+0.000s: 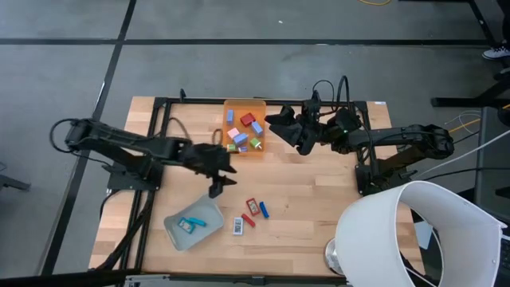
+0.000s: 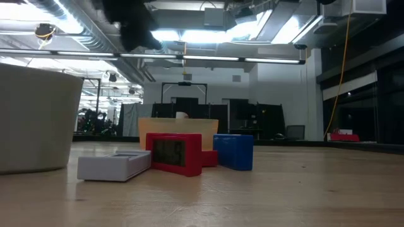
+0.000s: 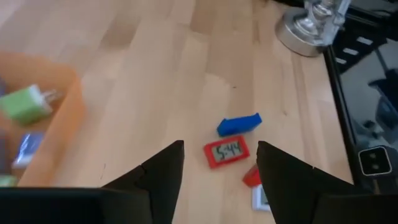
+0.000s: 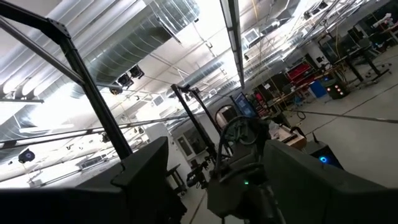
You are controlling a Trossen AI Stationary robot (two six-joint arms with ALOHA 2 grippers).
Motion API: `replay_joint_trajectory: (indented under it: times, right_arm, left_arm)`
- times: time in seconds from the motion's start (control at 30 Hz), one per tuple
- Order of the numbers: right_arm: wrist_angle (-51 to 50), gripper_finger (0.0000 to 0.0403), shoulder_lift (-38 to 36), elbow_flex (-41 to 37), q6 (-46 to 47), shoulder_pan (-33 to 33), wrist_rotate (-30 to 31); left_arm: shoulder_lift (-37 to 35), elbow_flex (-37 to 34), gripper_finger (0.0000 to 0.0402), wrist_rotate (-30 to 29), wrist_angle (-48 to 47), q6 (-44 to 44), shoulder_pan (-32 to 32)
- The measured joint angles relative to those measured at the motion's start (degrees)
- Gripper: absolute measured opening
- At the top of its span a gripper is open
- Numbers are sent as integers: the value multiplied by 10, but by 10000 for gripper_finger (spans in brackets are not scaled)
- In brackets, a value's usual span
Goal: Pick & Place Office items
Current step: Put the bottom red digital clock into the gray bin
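Left gripper (image 1: 217, 190), fingers spread and empty, hangs over the bare wood between the orange bin (image 1: 244, 106) and the pale grey tray (image 1: 175, 227), seen from above. Loose office items (image 1: 249, 215) lie in a small cluster beside the tray, on the side toward the right arm, and just beyond the fingertips toward the table's front edge. More pieces fill the bin, and two teal ones rest in the tray. Right gripper (image 1: 285, 127) waits beside the bin, raised, well apart from the cluster, so the left arm is judged the nearer.

From table height, the red clock-like piece (image 2: 174, 153) stands on edge between a white block (image 2: 113, 166) and a blue block (image 2: 234, 151); the bin shows behind them, and a dark shape at the upper edge is an arm, though which one cannot be told here.

Left wrist camera looks down past its two parted fingers (image 3: 163, 174) at the red piece (image 3: 227, 152), lying straight ahead in the gap between them. Its long side runs across the opening, so a closing pinch would likely need a wrist turn or a grip on its short sides. Blue piece (image 3: 239, 124) lies just beyond it, a second red bit (image 3: 252, 177) and a white one (image 3: 260, 198) near the far finger.

Right wrist camera points up at ceiling ducts; its fingers (image 4: 146, 171) stand apart with nothing between them.
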Motion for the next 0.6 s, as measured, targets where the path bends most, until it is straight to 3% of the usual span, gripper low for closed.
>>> replay_joint_trajectory:
  times: [0.1, 0.33, 0.6]
  right_arm:
    - [-1, 261, 0, 0, -2, 0, 0]
    - [-7, 261, 0, 0, -2, 0, -16]
    - [-35, 261, 0, 0, -5, 0, -32]
  left_arm:
    - [64, 51, 200, 42, -8, 46, 14]
    - [223, 194, 200, 71, -129, 182, -1]
    - [289, 268, 200, 131, -146, 313, -16]
